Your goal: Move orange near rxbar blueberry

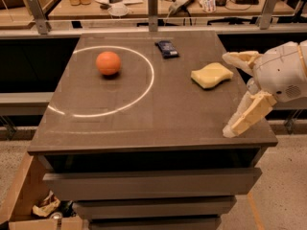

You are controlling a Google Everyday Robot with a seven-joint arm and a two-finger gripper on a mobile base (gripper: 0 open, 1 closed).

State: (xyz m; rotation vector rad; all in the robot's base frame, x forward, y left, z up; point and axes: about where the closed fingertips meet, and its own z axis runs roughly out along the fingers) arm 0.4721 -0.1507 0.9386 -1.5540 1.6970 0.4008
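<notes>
The orange (pixel 108 63) sits on the brown table (pixel 144 109) at the back left, inside a ring of light. The rxbar blueberry (pixel 167 48), a dark blue flat bar, lies near the table's back edge, right of the orange and well apart from it. My gripper (pixel 231 94) hangs over the table's right edge, far right of the orange. Its two cream fingers (pixel 247 116) are spread wide apart and hold nothing.
A pale yellow sponge (pixel 211 75) lies on the table's right side, just left of my gripper. A railing with metal posts (pixel 152 5) and a cluttered bench stand behind. Drawers (pixel 148 183) are under the table. A cardboard box (pixel 29 210) is at the lower left.
</notes>
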